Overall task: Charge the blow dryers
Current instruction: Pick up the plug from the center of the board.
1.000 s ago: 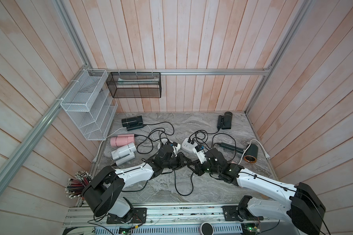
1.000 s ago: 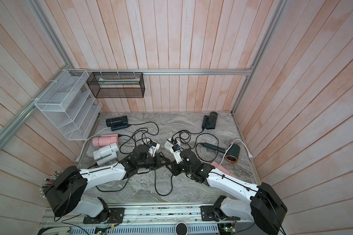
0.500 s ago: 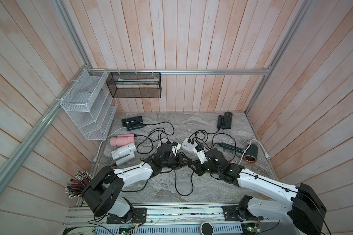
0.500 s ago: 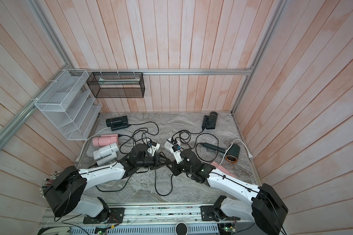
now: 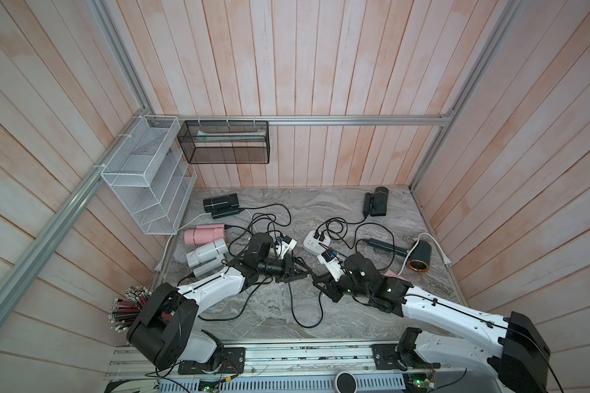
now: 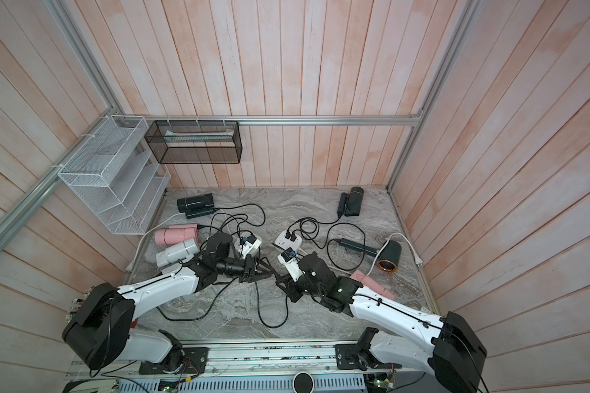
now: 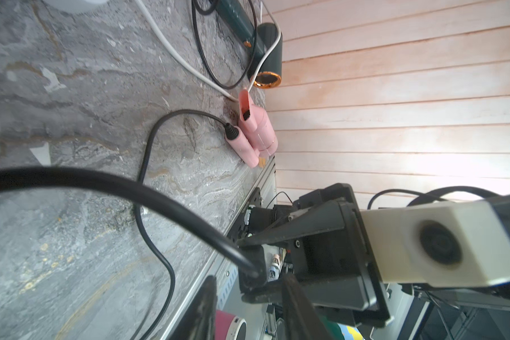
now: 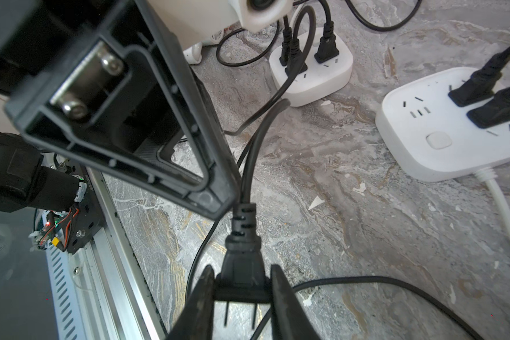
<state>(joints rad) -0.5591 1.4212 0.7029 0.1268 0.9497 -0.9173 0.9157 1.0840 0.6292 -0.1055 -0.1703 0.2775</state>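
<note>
Nearest me, over the middle of the grey marbled desk [image 5: 252, 316], my right tool [image 8: 242, 294] is clamped on a black two-prong plug [image 8: 242, 259]. My left tool [image 7: 249, 294] has its fingers apart, just beside that plug's black cord [image 8: 249, 164].

Beyond are a white square power strip carrying three plugs [image 8: 311, 76] and a white square power strip carrying two [image 8: 442, 138].

A pink flat-nozzled blow dryer [image 7: 255, 132] lies at the right edge, with a dark green blow dryer [image 5: 420, 258] behind it. A light grey blow dryer [image 5: 206, 255] and a second pink blow dryer [image 5: 205, 234] lie by the left edge. A black blow dryer [image 5: 220, 204] and another black blow dryer [image 5: 377, 200] lie near the far corners.
</note>
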